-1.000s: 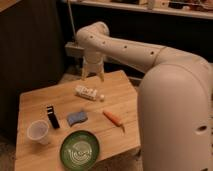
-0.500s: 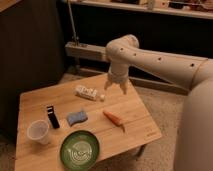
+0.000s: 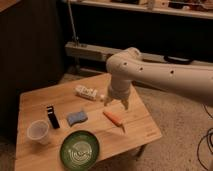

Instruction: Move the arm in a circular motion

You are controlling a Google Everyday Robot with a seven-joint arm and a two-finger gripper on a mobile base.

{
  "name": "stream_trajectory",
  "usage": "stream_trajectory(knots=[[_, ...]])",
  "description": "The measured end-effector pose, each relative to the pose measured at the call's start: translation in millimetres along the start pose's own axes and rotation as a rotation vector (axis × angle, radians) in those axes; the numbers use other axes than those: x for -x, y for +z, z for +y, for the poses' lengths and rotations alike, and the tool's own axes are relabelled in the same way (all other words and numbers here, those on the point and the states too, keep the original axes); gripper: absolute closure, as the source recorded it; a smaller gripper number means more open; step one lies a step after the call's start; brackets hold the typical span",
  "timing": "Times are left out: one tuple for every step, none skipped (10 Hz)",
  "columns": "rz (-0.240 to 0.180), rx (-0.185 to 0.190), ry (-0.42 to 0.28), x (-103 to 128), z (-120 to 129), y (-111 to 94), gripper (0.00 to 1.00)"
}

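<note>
- Since the task is only a sweep of the arm, nothing on the table needs taking hold of; the arm itself is the thing to move.
- The arm comes in from the right, bends at a rounded joint over the table's far half, and turns downward.
- The gripper hangs at its end, well above the wood. The bottle is to its left and the carrot just on its near side. Its two pointed fingers stand apart and hold nothing.
- Judged by its thick cream segments, the arm looks heavy and stiff. It should keep its shape through a circle but carry momentum, so a smooth, even pace seems wise.
- A low circle could knock the carrot or roll the bottle, which lies on its side; both are probably light and loose.
- The sponge, cup and plate sit further left and nearer, so they look less exposed.
- A loop kept higher above the table would likely clear them all.
</note>
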Motion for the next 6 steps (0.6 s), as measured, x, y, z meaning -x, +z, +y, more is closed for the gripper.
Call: stream_trajectory(knots=[[0.010,0.002,-0.039,-8,14,-1,0.35],[0.018,0.007,-0.086,-14,34,-1,0.35],[0.028,0.016,-0.144,-19,64,-1,0.35],[0.033,0.024,-0.183,-20,86,-2,0.35],[0.038,0.028,-0.220,-21,106,-3,0.35],[0.039,0.035,-0.283,-18,140,-5,0.35]])
